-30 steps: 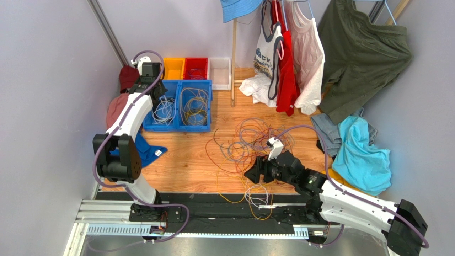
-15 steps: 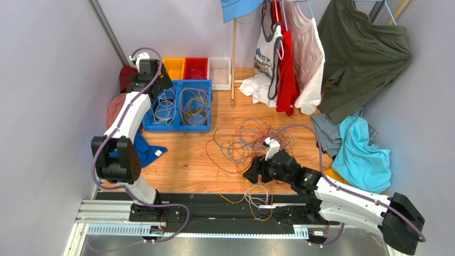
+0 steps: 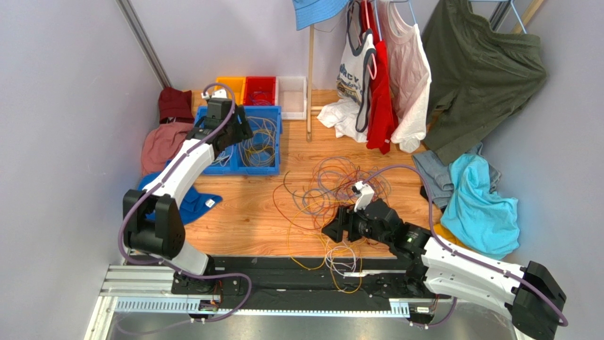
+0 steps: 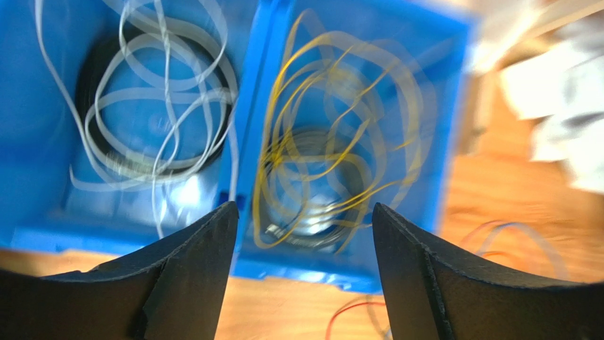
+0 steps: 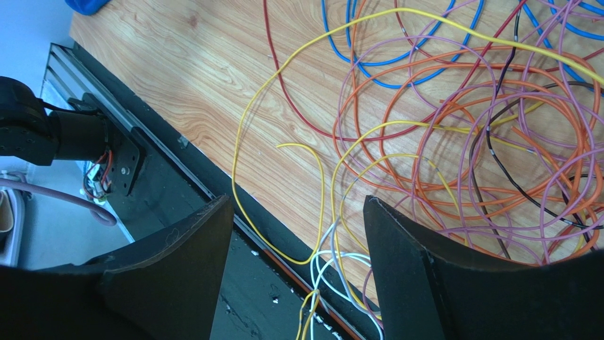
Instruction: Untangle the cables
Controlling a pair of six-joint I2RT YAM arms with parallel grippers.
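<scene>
The left gripper [image 4: 301, 212] hangs open over the blue bins [image 4: 259, 85] while the open right gripper [image 5: 298, 205] hovers above the cables [image 5: 439, 134] tangled on the worktop [image 5: 177, 64], seemingly due to pinch one strand.

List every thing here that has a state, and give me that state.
left end effector: open, empty, over the blue bins
right end effector: open, empty, over the loose cables
loose cables: tangled on the wooden table
white cables: coiled in one bin
yellow cables: coiled in the next bin
</scene>
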